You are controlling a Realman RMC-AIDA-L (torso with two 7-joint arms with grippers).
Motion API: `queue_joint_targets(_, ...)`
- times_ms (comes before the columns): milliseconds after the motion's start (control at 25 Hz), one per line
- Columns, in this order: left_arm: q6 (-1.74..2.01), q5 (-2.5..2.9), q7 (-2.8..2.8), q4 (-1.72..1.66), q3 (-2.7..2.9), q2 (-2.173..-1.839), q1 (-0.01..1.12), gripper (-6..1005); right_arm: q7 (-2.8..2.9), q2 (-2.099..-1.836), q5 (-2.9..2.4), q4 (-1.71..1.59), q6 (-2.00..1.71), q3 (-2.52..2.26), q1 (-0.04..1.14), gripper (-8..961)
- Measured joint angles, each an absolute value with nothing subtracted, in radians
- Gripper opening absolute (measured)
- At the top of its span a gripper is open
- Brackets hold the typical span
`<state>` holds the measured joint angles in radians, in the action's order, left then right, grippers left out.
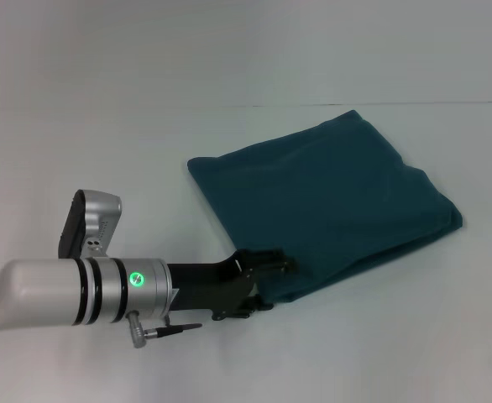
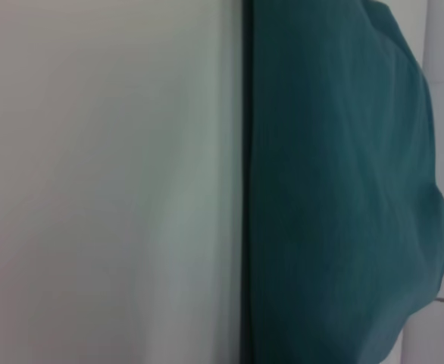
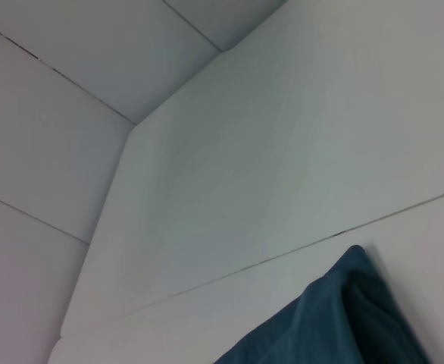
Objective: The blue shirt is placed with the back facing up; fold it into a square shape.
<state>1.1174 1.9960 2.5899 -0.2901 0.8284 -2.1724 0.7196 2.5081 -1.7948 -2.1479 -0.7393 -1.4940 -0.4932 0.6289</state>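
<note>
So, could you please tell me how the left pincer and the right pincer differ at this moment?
The left pincer reaches over the table to the near corner of the folded blue shirt; the right pincer is not in the head view. The left wrist camera sits close to the shirt's edge, the right wrist camera farther off. Both cameras see the shirt.

Shirt (image 1: 326, 206) lies folded on the table (image 1: 103, 134), right of centre in head view, one corner pointing to the far side. Left gripper (image 1: 271, 270) sits at the shirt's near-left edge, touching the cloth, w/ the arm reaching in from the near left. Left wrist view: shirt's edge (image 2: 246, 189) runs straight along bare table. Right wrist view: only a shirt corner (image 3: 343, 318) on the table.
</note>
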Motion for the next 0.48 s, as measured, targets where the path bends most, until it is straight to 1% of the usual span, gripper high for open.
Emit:
queue_joint_targets(80,1.111,1.997,2.578,-0.285,0.827,-2.173,0.724,852,2.508,-1.795,-2.148,-0.738,-1.494,-0.492,0.629,924)
queue_joint_targets(400,1.103,1.995,2.565,-0.282,0.828,-2.174,0.718,652,2.508,-1.795,-2.147,-0.729,-1.496,-0.486,0.629,924)
queue_joint_targets(480,1.102,1.995,2.565,-0.282,0.828,-2.174,0.713,574,2.508,-1.794,-2.147,-0.727,-1.497,-0.480,0.629,924)
